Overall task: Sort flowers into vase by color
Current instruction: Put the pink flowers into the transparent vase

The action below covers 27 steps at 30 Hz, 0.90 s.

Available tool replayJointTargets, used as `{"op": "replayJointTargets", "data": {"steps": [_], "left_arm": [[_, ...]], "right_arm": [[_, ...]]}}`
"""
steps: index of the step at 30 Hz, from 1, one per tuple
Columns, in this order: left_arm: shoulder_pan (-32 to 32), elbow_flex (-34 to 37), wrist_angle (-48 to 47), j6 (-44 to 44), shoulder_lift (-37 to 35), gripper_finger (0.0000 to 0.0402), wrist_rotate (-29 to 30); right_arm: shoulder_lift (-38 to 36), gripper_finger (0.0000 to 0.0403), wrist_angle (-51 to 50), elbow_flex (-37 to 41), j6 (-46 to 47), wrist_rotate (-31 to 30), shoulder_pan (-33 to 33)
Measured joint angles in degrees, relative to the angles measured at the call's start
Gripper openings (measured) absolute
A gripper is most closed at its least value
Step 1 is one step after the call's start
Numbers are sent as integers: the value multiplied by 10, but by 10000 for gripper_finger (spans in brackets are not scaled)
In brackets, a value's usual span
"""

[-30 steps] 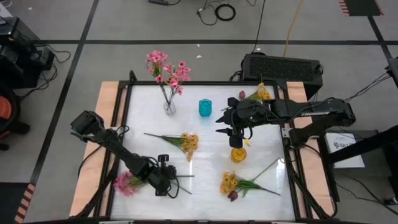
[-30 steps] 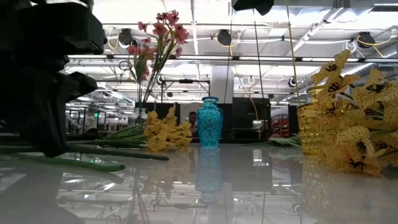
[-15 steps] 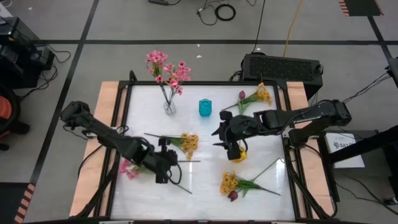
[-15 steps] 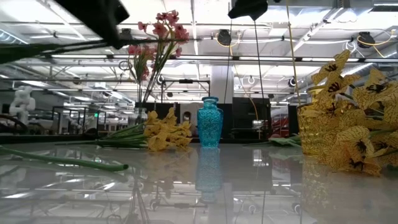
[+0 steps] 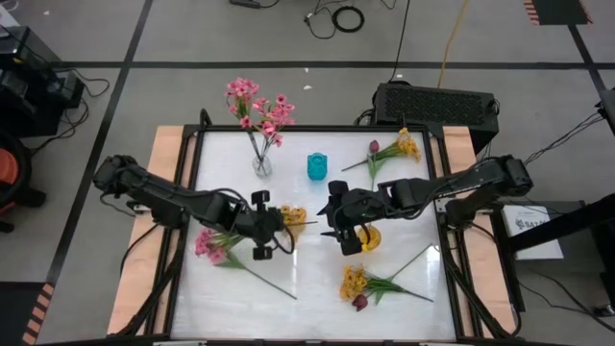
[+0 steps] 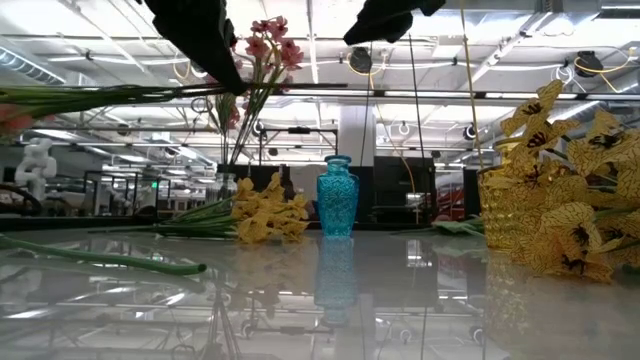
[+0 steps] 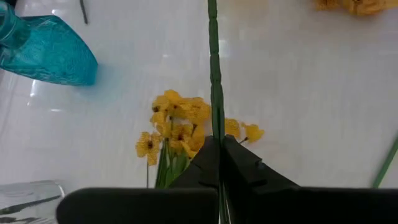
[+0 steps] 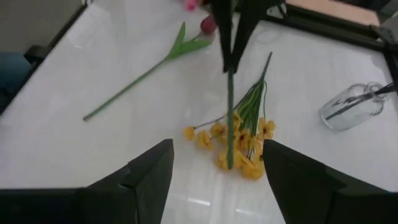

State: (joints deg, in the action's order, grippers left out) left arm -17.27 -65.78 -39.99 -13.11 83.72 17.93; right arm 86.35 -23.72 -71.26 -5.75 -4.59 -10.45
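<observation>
My left gripper (image 5: pixel 259 227) (image 7: pixel 217 144) hovers mid-table, shut on a pink spray whose blooms (image 5: pixel 206 244) trail toward the left edge. Its stem (image 6: pixel 150 92) lies level in the air. My right gripper (image 5: pixel 332 227) (image 8: pixel 217 152) is open, just left of the yellow vase (image 5: pixel 368 236), facing the stem's free end (image 8: pixel 230 163) without touching it. A glass vase (image 5: pixel 261 163) at the far side holds pink sprays. A blue vase (image 5: pixel 317 166) stands beside it. My left gripper pinches the pink spray's green stem (image 7: pixel 216 127) about midway along, between the two shut fingers. It reaches in from the table's left, and the stem runs on forward along the fingers. The spray is lifted clear and about level, blooms behind the gripper, bare end toward the right gripper.
A yellow spray (image 5: pixel 288 217) lies on the table under the held stem. A single green-stemmed flower (image 8: pixel 143 74) lies near-left. Another yellow spray with a magenta bloom (image 5: pixel 360 284) lies near-right, and one (image 5: pixel 396 148) lies at the far right.
My left gripper has risen from the near-left of the table and moved toward the far edge and the middle, lifting the pink spray clear; the spray now hangs level in the air. My right gripper has moved left and slightly toward the near edge, toward the stem's end.
</observation>
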Motion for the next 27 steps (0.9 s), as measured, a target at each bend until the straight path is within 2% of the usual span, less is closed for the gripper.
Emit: {"op": "replayJointTargets", "data": {"steps": [16, 24, 27], "left_arm": [[12, -18, 6, 4, 0, 5, -10], [11, -19, 9, 4, 0, 5, 2], [11, -19, 9, 4, 0, 5, 2]], "right_arm": [[48, 230, 11, 0, -18, 3, 36], [56, 182, 18, 0, -24, 6, 40], [58, 154, 14, 1, -24, 28, 45]]}}
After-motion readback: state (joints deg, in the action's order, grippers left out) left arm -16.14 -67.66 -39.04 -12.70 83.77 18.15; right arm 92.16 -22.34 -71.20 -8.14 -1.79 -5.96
